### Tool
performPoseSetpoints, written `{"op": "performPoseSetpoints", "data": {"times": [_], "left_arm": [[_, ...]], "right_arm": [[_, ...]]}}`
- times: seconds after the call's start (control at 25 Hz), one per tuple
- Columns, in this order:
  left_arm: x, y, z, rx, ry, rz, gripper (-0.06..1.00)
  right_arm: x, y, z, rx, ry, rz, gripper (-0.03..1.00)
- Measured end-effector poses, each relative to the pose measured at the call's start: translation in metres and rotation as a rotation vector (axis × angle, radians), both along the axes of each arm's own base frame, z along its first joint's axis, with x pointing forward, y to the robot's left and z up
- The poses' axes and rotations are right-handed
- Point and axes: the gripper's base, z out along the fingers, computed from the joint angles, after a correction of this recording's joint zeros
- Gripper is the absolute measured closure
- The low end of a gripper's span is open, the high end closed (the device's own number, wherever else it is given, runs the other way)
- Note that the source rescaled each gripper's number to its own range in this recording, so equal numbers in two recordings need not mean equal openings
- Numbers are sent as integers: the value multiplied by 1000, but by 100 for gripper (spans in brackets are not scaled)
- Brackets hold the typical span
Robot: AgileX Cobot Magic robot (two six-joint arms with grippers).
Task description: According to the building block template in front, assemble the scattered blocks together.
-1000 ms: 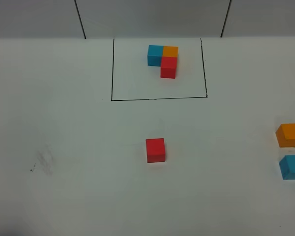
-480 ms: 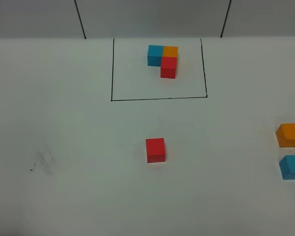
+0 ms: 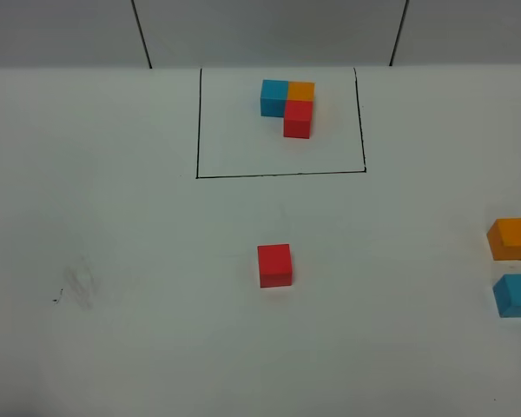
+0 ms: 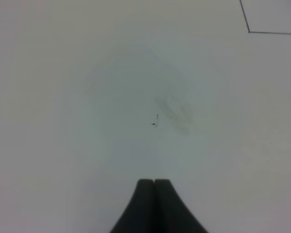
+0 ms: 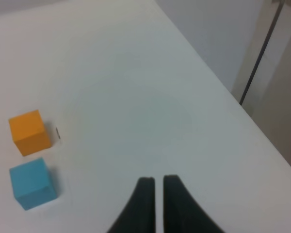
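Found the building block template at the far side of the surface, inside the black outline: blue beside orange in the far row, red tucked against the near face of the orange. Found the scattered blocks unassembled. Placed the red cube alone near the middle, well apart from the orange cube and the blue cube, which were close together at the right edge but not touching.

Judged the task to be at its very start, with no cube gripped and no pair joined. Saw the left end effector with tips pressed together on nothing, above bare surface near a faint grey smudge. Saw the right end effector all but closed, with only a thin slit between the tips, likewise empty, and the orange and blue cubes off to one side of it.

Reckoned the next move called for spreading the right tips wide enough for a cube, swinging over the orange or blue one, squaring up to its faces and descending. Expected the left arm to suit the red cube better.

Could not see either arm from the high camera. Noted the blue cube clipped by that view's right edge. Could not gauge the height of either end effector above the surface. Caught only a corner of the outline from the left wrist.
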Motion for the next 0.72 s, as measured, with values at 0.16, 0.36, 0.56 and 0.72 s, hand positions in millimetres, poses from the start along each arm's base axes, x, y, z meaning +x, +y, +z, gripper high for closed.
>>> {"op": "performPoseSetpoints", "data": {"times": [0.16,0.36,0.56,0.72], "left_arm": [[0,0,0,-1,0,0,94],[0,0,0,-1,0,0,94],[0,0,0,-1,0,0,94],[0,0,0,-1,0,0,94]], "right_arm": [[0,0,0,0,0,0,97],[0,0,0,0,0,0,97],[0,0,0,0,0,0,97],[0,0,0,0,0,0,97]]}}
